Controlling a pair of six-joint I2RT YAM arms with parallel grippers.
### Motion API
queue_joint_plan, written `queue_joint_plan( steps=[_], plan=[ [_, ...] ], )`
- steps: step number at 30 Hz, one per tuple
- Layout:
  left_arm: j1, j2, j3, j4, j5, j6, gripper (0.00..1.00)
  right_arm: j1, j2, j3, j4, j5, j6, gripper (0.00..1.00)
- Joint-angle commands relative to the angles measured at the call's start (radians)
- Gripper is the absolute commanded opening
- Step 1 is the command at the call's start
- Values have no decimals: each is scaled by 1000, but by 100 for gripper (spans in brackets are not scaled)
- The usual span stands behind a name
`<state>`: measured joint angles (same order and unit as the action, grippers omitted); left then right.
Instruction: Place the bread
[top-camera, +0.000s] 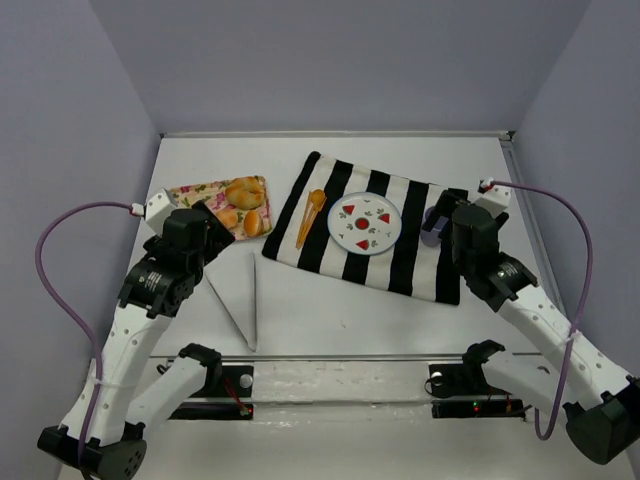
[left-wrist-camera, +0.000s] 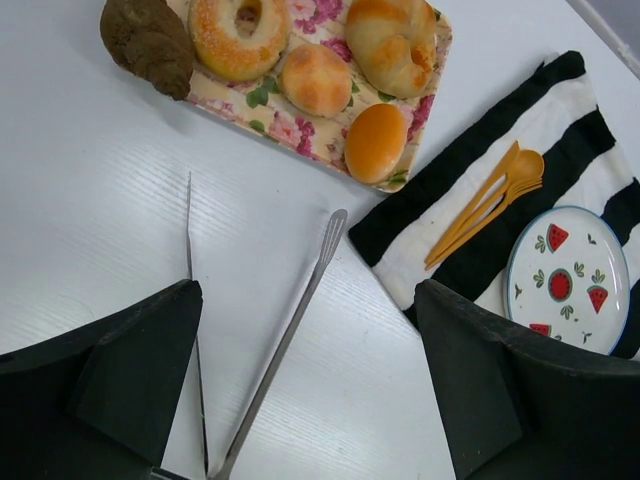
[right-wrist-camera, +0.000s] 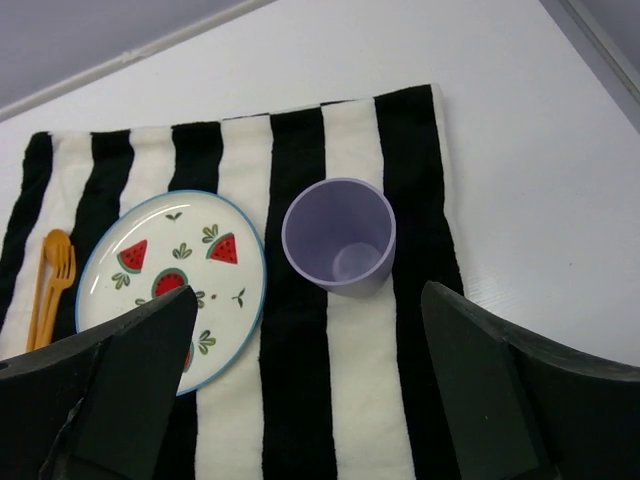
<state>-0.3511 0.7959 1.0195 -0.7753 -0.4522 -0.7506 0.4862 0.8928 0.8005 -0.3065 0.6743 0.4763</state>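
Note:
A floral tray (left-wrist-camera: 300, 130) holds a sugared bagel (left-wrist-camera: 238, 35), a round roll (left-wrist-camera: 316, 78), a knotted roll (left-wrist-camera: 392, 40), an orange bun (left-wrist-camera: 376, 142) and a dark brown bread (left-wrist-camera: 148, 42). It sits at the table's back left (top-camera: 195, 190). Metal tongs (left-wrist-camera: 300, 300) lie open on the table in front of it. A watermelon-patterned plate (top-camera: 364, 222) rests empty on the striped mat (top-camera: 400, 260). My left gripper (left-wrist-camera: 310, 400) is open and empty above the tongs. My right gripper (right-wrist-camera: 310, 390) is open and empty above the mat, just short of the purple cup (right-wrist-camera: 338, 235).
Orange cutlery (left-wrist-camera: 490, 200) lies on the mat left of the plate. The cup stands on the mat's right end (top-camera: 432, 225). Side walls close in the table on the left, right and back.

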Motion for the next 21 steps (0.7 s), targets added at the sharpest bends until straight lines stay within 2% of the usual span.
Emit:
queue_joint_plan(
  steps=[1, 9, 14, 21],
  plan=[
    [3, -20, -12, -38, -5, -45, 99, 9, -54, 10, 47, -33, 4, 100],
    [3, 0, -27, -157, 13, -137, 99, 9, -32, -7, 56, -74, -21, 100],
    [3, 54, -90, -241, 81, -191, 99, 9, 4, -7, 58, -108, -33, 100],
    [3, 81, -243, -213, 225, -233, 99, 9, 49, -7, 63, -127, -31, 100]
  ],
)
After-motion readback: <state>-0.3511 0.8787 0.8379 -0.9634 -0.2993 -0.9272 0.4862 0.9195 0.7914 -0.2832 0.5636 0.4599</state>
